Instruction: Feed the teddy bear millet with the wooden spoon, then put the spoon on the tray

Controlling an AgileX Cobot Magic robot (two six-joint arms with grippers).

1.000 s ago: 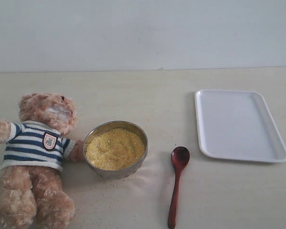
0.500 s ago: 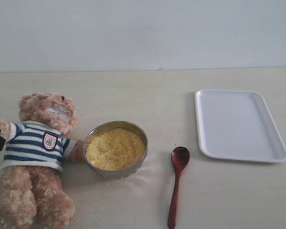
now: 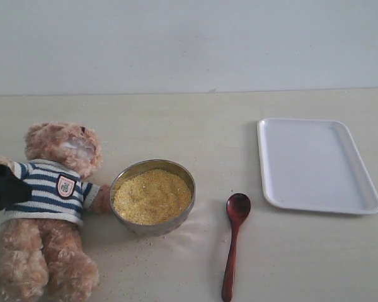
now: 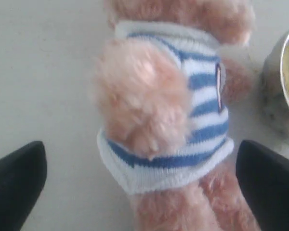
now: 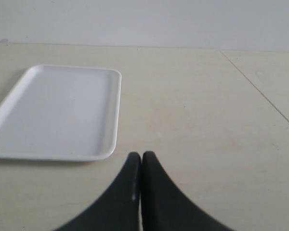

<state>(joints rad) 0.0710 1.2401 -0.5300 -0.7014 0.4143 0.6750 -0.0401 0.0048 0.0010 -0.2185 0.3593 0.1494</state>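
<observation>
The teddy bear (image 3: pixel 47 207) lies on its back at the table's left, in a striped shirt. My left gripper (image 3: pixel 6 187) reaches in from the left edge over the bear's outstretched arm. In the left wrist view the left gripper (image 4: pixel 139 149) is open wide, its black fingers (image 4: pixel 17 185) on either side of the bear (image 4: pixel 202 110) and touching nothing. The metal bowl of millet (image 3: pixel 152 195) stands beside the bear. The wooden spoon (image 3: pixel 234 242) lies on the table right of the bowl. The white tray (image 3: pixel 315 165) is at the right. My right gripper (image 5: pixel 141 156) is shut and empty, near the tray (image 5: pixel 53 113).
Stray grains are scattered on the table around the bowl. The bowl's rim (image 4: pixel 286 77) shows close to the bear in the left wrist view. A pale wall runs behind the table. The right arm does not show in the exterior view.
My left gripper has come into the exterior view from the left edge and now covers the bear's outstretched arm. Bear, bowl, spoon and tray have not moved.
</observation>
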